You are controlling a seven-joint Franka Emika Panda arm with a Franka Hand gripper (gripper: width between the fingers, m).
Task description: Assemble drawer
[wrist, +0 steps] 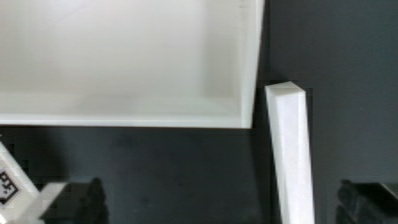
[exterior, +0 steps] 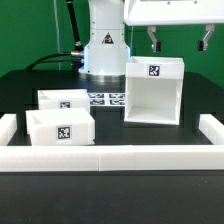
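The claw [exterior: 178, 41] hangs released just above the drawer shell [exterior: 153, 92], fingers [exterior: 153, 42] wide apart, w/ nothing in them. The shell stands on the table [exterior: 115, 135]. The two small trays [exterior: 60, 127] sit apart from it, on the exterior view's left. In the wrist view its side wall [wrist: 285, 150] is between the fingers. We judge it as light, stiff plastic, smooth and prob. slippery. Best hold: over that thin wall, one finger inside and one outside, approx. mid-length so it does not tip.

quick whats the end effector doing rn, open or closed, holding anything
The end effector: open, fingers spread wide, holding nothing. It hangs above the drawer shell.
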